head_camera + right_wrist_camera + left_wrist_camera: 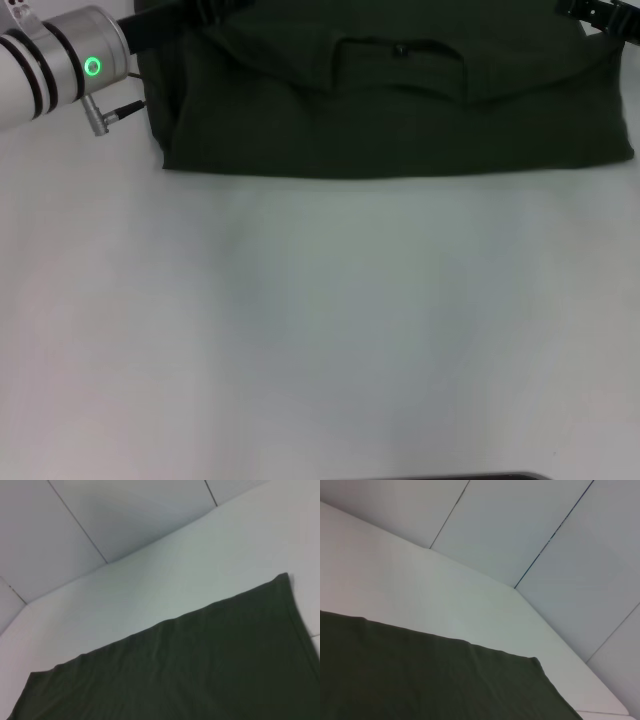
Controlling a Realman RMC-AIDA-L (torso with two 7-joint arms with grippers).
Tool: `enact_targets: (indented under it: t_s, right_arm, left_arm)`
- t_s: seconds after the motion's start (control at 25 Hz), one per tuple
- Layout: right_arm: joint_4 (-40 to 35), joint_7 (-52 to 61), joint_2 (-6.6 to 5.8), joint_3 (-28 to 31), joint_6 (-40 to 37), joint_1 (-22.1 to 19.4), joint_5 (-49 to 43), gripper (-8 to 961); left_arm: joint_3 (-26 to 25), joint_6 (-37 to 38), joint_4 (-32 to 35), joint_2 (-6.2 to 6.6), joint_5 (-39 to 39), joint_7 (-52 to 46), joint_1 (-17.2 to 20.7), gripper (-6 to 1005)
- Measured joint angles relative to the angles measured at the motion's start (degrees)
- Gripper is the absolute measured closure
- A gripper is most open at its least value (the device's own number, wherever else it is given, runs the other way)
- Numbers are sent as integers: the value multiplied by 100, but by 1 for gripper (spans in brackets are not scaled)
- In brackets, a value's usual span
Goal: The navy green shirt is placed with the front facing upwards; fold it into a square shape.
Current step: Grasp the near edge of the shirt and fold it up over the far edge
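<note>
- Left end effector [150, 30] at the shirt's [400, 110] far left corner; right end effector [590, 12] at its far right; grips apparently hidden, cannot tell.
- Shirt lies folded on the bench's [320, 330] far side.

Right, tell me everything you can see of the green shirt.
The navy green shirt is dark olive, soft matte cloth like cotton. It lies flat on the white table at the far edge of the head view, already folded into a wide band with a straight near edge. The round collar faces up with a small dark neck label inside. No lettering shows. Both wrist views show smooth cloth ending in a corner. Whether either gripper is holding it, I can't tell.
</note>
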Motion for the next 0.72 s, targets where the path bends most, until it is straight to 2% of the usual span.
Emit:
enact_targets:
  t_s: [0.16,0.36,0.52,0.72]
  right_arm:
    - [-196,-22,10,-31,-351,-251,69,198]
    - [-324,10,-98,-11,-972,-597,72,199]
    - [-480,36,-247,8,-1460,-907,72,201]
    - [-548,97,-490,10,-1862,-1144,-58,205]
  left_arm:
    - [0,108,58,3,5,-3,72,150]
    - [132,419,88,25,39,-40,169,150]
    - [379,801,245,32,51,-79,348,150]
    - [764,1281,469,43,55,-192,571,150]
